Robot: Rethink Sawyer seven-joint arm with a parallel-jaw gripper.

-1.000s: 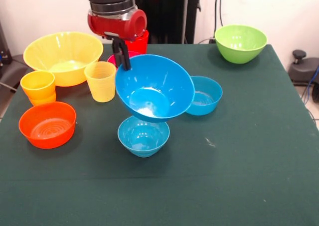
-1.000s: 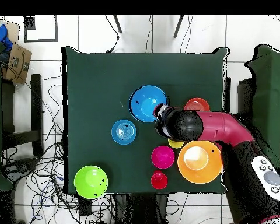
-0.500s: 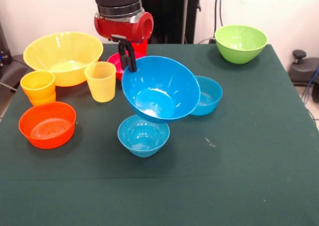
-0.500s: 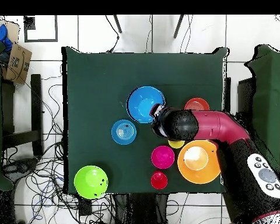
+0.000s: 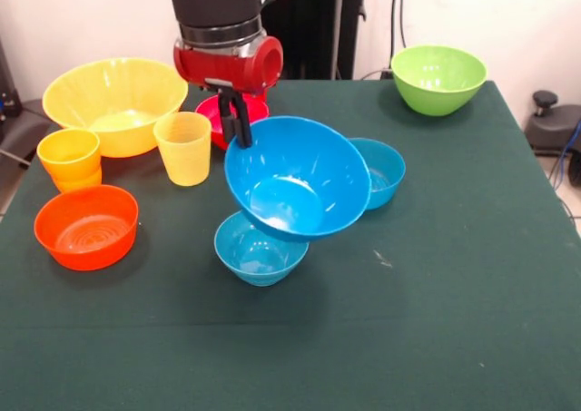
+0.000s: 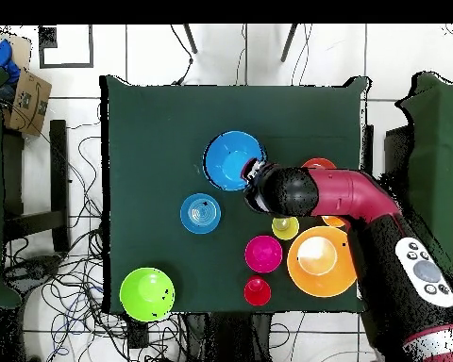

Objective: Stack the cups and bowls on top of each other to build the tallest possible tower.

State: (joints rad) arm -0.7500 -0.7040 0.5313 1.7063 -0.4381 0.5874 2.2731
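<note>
Large blue bowl (image 5: 298, 177) glossy, tilted; gripper (image 5: 236, 121) pinching its rim.

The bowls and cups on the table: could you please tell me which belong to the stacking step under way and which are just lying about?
In use:
large blue bowl, tilted, rim clamped by the gripper
small blue bowl beneath it

Lying about:
second small blue bowl
green bowl
yellow bowl
orange bowl
magenta bowl
cups
</note>
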